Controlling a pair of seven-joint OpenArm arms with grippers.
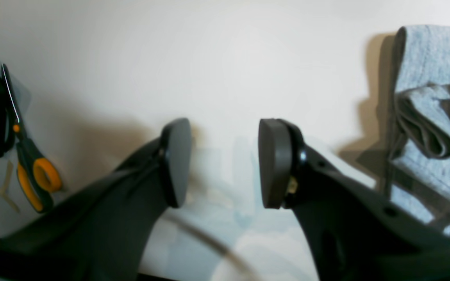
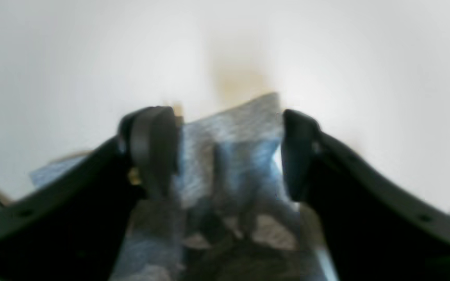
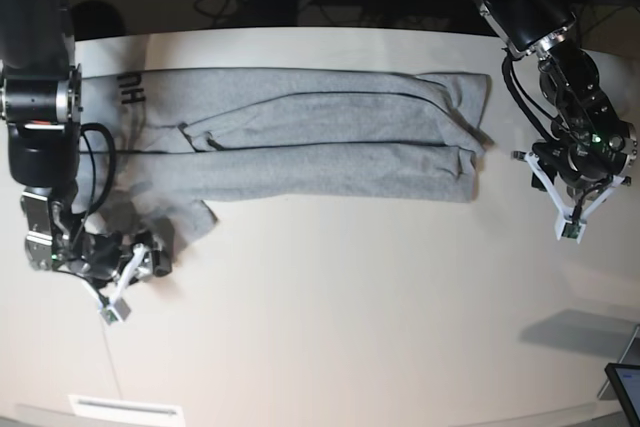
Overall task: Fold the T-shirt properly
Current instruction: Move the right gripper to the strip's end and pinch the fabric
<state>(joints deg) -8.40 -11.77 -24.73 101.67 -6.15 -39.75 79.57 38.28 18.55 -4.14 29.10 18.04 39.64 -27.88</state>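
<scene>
Grey T-shirt point(image 3: 320, 132) folded into a long band across the counter point(image 3: 350, 307). Left hand point(image 1: 225, 164) spread and bare beside its end. Right hand point(image 2: 229, 152) spread around bunched fabric, grip unclear.

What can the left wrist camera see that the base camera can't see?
Only the left wrist view shows the orange-handled scissors lying off to one side, and the left gripper up close, its fingers apart with nothing between them.

Only the base view shows the whole T-shirt stretched in a long band across the table, black letters at one end, and the right gripper at the shirt's corner.

Both show grey shirt fabric, the pale table and the left gripper.
</scene>
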